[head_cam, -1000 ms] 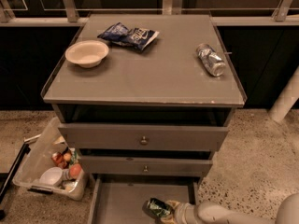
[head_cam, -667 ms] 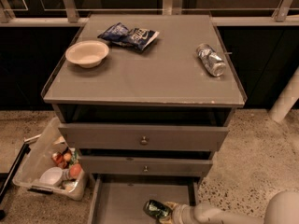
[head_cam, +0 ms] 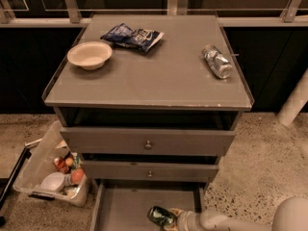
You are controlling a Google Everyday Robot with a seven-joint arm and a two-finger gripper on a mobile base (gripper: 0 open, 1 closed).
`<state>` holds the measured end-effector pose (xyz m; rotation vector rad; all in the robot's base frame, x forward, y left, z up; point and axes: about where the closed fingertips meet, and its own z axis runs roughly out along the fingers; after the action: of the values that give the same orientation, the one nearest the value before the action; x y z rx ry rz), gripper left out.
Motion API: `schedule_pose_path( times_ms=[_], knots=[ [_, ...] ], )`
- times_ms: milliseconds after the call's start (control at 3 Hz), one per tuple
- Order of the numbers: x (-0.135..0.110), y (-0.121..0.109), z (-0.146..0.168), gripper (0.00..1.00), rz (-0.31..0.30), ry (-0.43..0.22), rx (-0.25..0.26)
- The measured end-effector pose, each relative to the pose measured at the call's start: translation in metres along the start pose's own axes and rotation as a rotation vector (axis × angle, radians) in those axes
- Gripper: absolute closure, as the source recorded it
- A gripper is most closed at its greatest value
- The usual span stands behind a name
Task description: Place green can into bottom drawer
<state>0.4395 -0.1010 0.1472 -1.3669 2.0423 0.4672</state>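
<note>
The green can (head_cam: 160, 216) lies on its side low in the open bottom drawer (head_cam: 120, 208), near the drawer's front right. My gripper (head_cam: 177, 220) comes in from the lower right along my white arm (head_cam: 226, 222) and sits right against the can's right end. The drawer is pulled out, showing its flat grey tray. The two knobbed drawers (head_cam: 148, 144) above are pushed in.
On the cabinet top (head_cam: 154, 81) are a cream bowl (head_cam: 89, 55), a blue chip bag (head_cam: 132, 36) and a crinkled silver can (head_cam: 217, 61). A clear bin of items (head_cam: 50, 172) stands on the floor to the left of the drawers.
The arm has shifted slightly lower, and the can stays in the drawer at the gripper's tip.
</note>
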Motion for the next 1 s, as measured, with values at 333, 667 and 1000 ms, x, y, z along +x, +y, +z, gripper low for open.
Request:
schedule_pose_path(
  times_ms=[333,667,1000],
  knots=[
    [0.0,0.0,0.0,0.34,0.0,0.0,0.0],
    [0.0,0.0001,0.0,0.11,0.0,0.0,0.0],
    [0.0,0.0001,0.0001,0.0,0.0,0.0,0.0]
  ],
)
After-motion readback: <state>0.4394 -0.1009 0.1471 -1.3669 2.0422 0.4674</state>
